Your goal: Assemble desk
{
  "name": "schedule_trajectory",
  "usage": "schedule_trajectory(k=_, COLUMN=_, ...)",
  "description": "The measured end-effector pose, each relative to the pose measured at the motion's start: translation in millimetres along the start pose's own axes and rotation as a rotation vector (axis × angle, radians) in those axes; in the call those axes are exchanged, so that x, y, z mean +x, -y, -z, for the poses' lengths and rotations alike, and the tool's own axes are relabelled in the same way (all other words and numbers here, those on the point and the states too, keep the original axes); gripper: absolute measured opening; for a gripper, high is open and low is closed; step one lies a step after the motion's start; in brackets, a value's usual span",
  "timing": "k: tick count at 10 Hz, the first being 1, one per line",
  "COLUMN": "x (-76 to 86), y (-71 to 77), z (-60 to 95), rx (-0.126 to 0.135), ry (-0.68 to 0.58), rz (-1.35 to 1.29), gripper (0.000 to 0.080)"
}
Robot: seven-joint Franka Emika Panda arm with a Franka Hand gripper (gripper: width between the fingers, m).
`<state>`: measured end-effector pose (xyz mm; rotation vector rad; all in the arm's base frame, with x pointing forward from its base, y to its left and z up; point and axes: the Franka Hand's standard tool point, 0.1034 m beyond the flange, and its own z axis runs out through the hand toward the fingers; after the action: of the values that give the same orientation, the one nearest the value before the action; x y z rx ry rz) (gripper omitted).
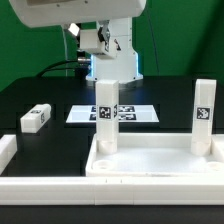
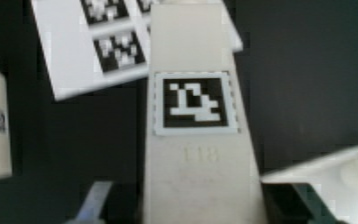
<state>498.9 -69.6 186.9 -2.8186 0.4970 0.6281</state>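
The desk's white tabletop (image 1: 150,165) lies rim up at the front of the exterior view. One tagged leg (image 1: 106,115) stands upright in its far corner on the exterior view's left. A second leg (image 1: 203,115) stands in the far corner on the right. A third leg (image 1: 36,119) lies loose on the black table further left. The arm (image 1: 105,42) hangs over the left standing leg. In the wrist view a fourth leg (image 2: 197,105) runs up between my fingers, tag facing the camera. My gripper (image 2: 197,205) is shut on this fourth leg, one finger on each side.
The marker board (image 1: 125,113) (image 2: 105,40) lies flat behind the tabletop. Long white border bars run along the front (image 1: 60,188) and the left (image 1: 5,150). In the wrist view a white corner of the tabletop (image 2: 327,175) sits beside the held leg.
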Motion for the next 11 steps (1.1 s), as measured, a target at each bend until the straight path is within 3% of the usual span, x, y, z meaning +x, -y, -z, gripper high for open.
schedule_trajectory(k=1, x=-4.7, y=2.9, z=-1.9, rx=0.000, ry=-0.044, rz=-0.020, gripper=0.0291)
schedule_trajectory(k=2, x=2.5, y=24.3, z=-2.0, rx=-0.048, ry=-0.136, rz=-0.080, gripper=0.0291)
schedule_trajectory(k=3, x=4.9, y=54.8, z=8.9, rx=-0.071, ry=-0.194, rz=-0.045, gripper=0.0291)
schedule_trajectory(k=5, x=33.0, y=83.2, z=42.9, rx=-0.049, ry=-0.367, rz=-0.069, gripper=0.0291)
schedule_trajectory(k=6, x=37.0, y=94.2, z=40.6, rx=-0.036, ry=-0.417, rz=-0.082, gripper=0.0291)
schedule_trajectory(k=9, x=43.2, y=104.9, z=36.6, rx=-0.015, ry=-0.623, rz=-0.054, gripper=0.0291)
schedule_trajectory(k=10, x=46.5, y=114.8, z=25.7, rx=-0.050, ry=-0.685, rz=-0.051, gripper=0.0291)
schedule_trajectory(k=11, x=53.6, y=131.0, z=28.1, rx=-0.049, ry=-0.758, rz=-0.026, gripper=0.0291)
